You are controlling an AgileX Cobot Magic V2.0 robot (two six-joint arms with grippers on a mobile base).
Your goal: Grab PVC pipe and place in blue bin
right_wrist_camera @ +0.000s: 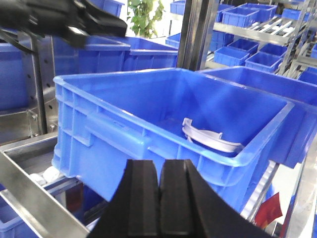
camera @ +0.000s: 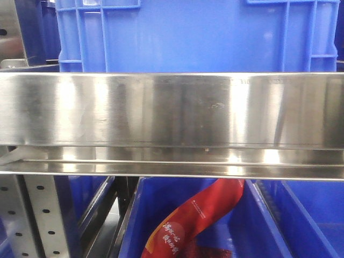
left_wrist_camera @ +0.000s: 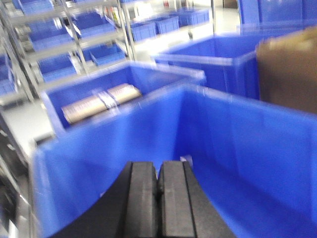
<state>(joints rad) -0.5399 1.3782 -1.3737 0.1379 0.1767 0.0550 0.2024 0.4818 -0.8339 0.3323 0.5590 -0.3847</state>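
Note:
In the right wrist view a large blue bin (right_wrist_camera: 148, 129) stands on a steel shelf. A white curved plastic piece (right_wrist_camera: 208, 139) lies inside it near the right wall; I cannot tell if it is the PVC pipe. My right gripper (right_wrist_camera: 159, 164) is shut and empty, just in front of the bin's near wall. In the blurred left wrist view my left gripper (left_wrist_camera: 158, 166) is shut and empty, above the inside of a blue bin (left_wrist_camera: 237, 144). Neither gripper shows in the front view.
A steel shelf rail (camera: 172, 113) crosses the front view, with a blue bin (camera: 188, 32) above and a red bag (camera: 199, 215) in a bin below. A black arm (right_wrist_camera: 64, 20) hangs top left. Tan rolls (left_wrist_camera: 99, 101) lie in another bin. Brown cardboard (left_wrist_camera: 287, 69) stands right.

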